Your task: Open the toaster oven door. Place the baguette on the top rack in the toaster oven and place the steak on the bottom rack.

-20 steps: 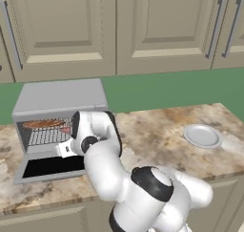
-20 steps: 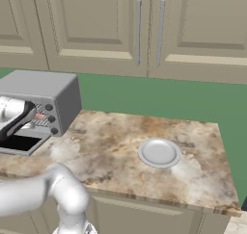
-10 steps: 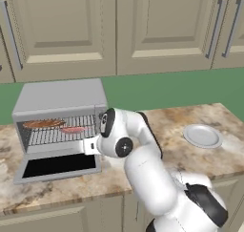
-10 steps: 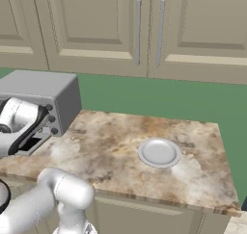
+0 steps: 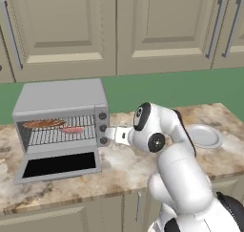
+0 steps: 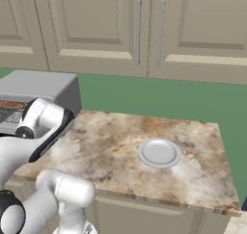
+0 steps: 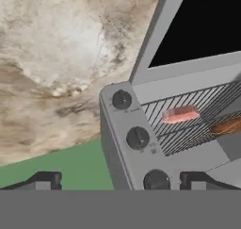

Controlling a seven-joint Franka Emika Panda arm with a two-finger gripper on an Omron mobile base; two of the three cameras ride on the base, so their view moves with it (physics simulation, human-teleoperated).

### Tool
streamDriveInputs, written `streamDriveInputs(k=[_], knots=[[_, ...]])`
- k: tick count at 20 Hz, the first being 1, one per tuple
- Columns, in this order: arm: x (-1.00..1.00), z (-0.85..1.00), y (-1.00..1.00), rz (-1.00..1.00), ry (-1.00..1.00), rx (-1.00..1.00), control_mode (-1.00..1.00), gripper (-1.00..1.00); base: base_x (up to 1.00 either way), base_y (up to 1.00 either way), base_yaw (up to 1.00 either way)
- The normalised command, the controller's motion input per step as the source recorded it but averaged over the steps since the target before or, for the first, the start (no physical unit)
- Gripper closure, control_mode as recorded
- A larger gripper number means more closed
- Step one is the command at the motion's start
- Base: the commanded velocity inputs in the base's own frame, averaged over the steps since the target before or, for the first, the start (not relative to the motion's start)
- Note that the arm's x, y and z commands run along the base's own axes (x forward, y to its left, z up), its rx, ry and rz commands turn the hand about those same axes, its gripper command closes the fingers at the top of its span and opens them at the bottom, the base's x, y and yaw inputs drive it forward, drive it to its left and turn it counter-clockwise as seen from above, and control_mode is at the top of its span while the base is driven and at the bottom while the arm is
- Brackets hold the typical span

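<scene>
Baguette (image 5: pixel 44 124) and steak (image 5: pixel 72 130) inside toaster oven (image 5: pixel 59 102)

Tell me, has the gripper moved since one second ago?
Yes. In the left base view the gripper has pulled back out of the toaster oven cavity and now sits open beside its knobs.

the toaster oven (image 5: pixel 59 116) sits at the left end of the bench (image 5: pixel 128 164), against the wall. its door (image 5: pixel 59 165) lies folded down flat in front. inside, the baguette (image 5: pixel 44 124) and the steak (image 5: pixel 72 130) lie side by side on one rack (image 5: pixel 62 134), baguette left. a plate (image 5: pixel 205 136) rests well apart to the right. cabinets (image 5: pixel 119 28) hang above.
</scene>
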Motion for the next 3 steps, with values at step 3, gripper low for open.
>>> streamDriveInputs(k=[3], knots=[[0.00,0.62,-0.58,-0.16,0.29,0.05,-1.00,-1.00,0.00,0.00,0.00]])
